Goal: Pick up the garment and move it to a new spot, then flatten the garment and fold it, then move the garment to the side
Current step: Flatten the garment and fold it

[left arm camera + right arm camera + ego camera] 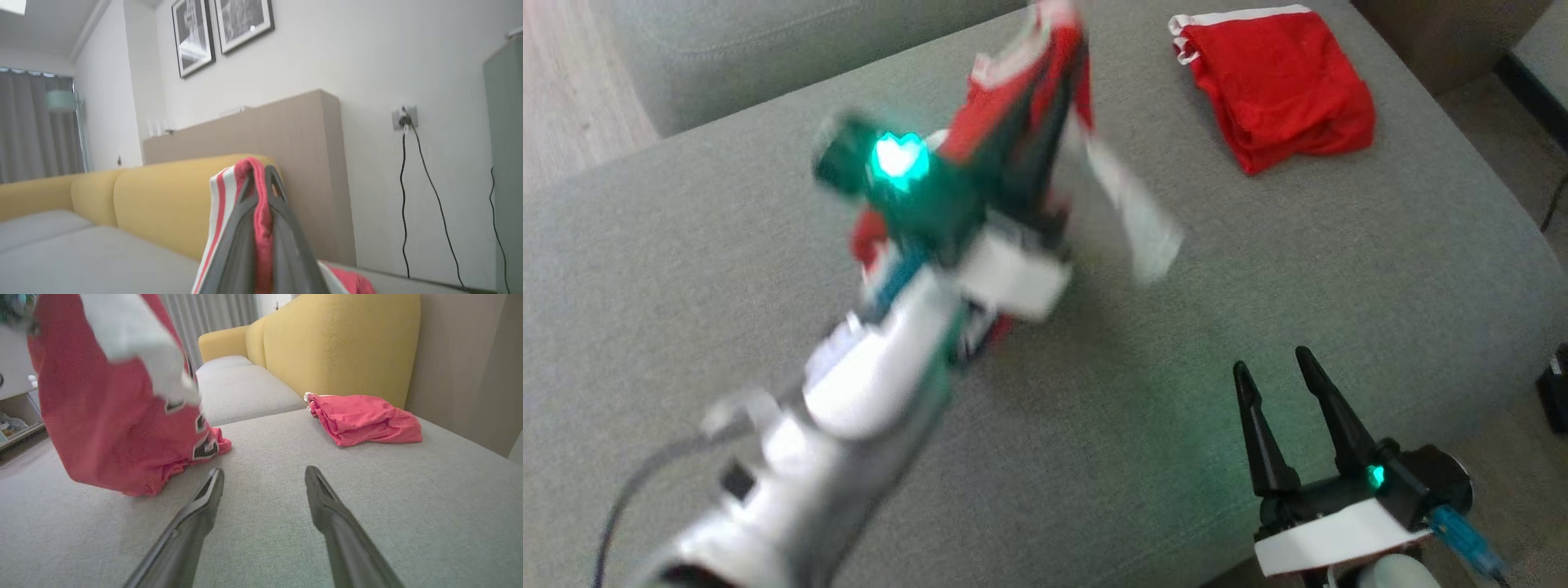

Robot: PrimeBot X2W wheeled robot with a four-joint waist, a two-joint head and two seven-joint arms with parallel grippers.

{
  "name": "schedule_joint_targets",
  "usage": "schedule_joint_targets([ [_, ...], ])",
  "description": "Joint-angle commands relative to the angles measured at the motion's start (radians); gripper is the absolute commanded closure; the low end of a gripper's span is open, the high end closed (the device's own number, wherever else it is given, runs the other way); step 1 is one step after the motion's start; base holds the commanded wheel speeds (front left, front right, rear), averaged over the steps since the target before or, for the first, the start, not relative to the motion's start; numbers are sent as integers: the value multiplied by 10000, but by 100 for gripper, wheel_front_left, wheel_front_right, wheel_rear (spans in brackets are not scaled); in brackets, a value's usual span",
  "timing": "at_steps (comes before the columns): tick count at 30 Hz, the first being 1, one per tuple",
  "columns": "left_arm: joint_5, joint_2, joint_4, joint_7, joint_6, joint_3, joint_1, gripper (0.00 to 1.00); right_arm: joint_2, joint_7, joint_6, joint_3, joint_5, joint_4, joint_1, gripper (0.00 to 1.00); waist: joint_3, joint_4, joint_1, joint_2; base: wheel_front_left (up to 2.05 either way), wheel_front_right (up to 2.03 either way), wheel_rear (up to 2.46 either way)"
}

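Two red garments (114, 428) (363, 418), two tools (261, 179) (1272, 361)

Garment (110, 428) hung over cushion (686, 269), left of centre.
It is held in the left gripper (261, 175), its lower end touching the cushion. A folded cloth (1278, 86) is laid far right, before the backrest (339, 347); the right gripper (1274, 363) is placed near right.

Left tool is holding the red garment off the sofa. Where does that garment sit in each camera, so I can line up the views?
Head view: held red garment at upper centre, blurred.
Left wrist view: it is at bottom centre, pinched in the shut left tool.
Right wrist view: it hangs at the left, its lower edge touching the seat.
Shared landmark: the grey seat cushion.
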Motion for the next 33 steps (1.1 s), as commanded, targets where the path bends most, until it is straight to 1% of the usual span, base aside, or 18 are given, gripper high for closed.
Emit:
schedule_joint_targets([
  [1,-233,21,-316,-70,-150,527,-1216,100,-64,-40,-9,237,51,-337,-252,0,-62,-45,0,0,0,0,0],
  [3,-441,21,-188,-70,-338,757,-2319,100,-64,-40,-9,210,58,-361,-226,0,-93,-27,0,0,0,0,0],
  [6,-716,22,-75,-71,-460,1210,-3881,100,-64,-40,-9,117,66,-404,-212,0,-89,105,0,0,0,0,0],
  [9,-744,122,36,-71,-360,1799,-4998,100,-64,-40,-9,51,59,-448,-246,0,-76,348,0,0,0,0,0],
  [12,-928,487,370,-56,-193,2379,-5141,100,-64,-40,-9,-38,82,-515,-279,0,-127,605,0,0,0,0,0],
  [15,-1489,831,723,195,-61,2852,-4044,100,-64,-40,-9,-157,80,-517,-225,0,-215,895,0,0,0,0,0],
  [16,-1685,945,800,326,-28,2955,-3440,100,-64,-40,-9,-173,67,-514,-198,0,-234,1008,0,0,0,0,0],
  [19,-2419,1174,1016,759,-113,3140,-1202,100,-64,-40,-9,-233,10,-533,-112,0,-233,1359,0,0,0,0,0],
  [21,-2645,1394,1164,878,-234,3088,178,100,-64,-40,-9,-250,-68,-547,-108,0,-161,1563,0,0,0,0,0],
  [22,-2645,1394,1164,878,-234,3088,178,100,-64,-40,-9,-250,-68,-547,-108,0,-161,1563,0,0,0,0,0],
  [25,-2896,1636,1486,669,-295,3182,1689,100,-64,-40,-9,-331,-188,-584,-190,0,-36,1801,0,0,0,0,0],
  [29,-3024,1706,1912,244,-189,3430,2650,100,-64,-40,-9,-448,-329,-590,-262,0,94,2014,0,0,0,0,0],
  [30,-2999,1684,1967,160,-153,3467,2778,87,-64,-40,-9,-472,-362,-584,-263,0,116,2063,0,0,0,0,0],
  [31,-2889,1671,1979,82,-92,3473,2869,18,-64,-40,-9,-498,-385,-577,-250,0,138,2124,0,0,0,0,0],
  [32,-2749,1639,1952,19,-15,3479,2947,0,-64,-40,-9,-512,-411,-564,-228,0,150,2191,0,0,0,0,0],
  [33,-2592,1587,1896,-23,75,3485,3029,0,-64,-40,-9,-524,-436,-550,-200,0,164,2262,0,0,0,0,0],
])
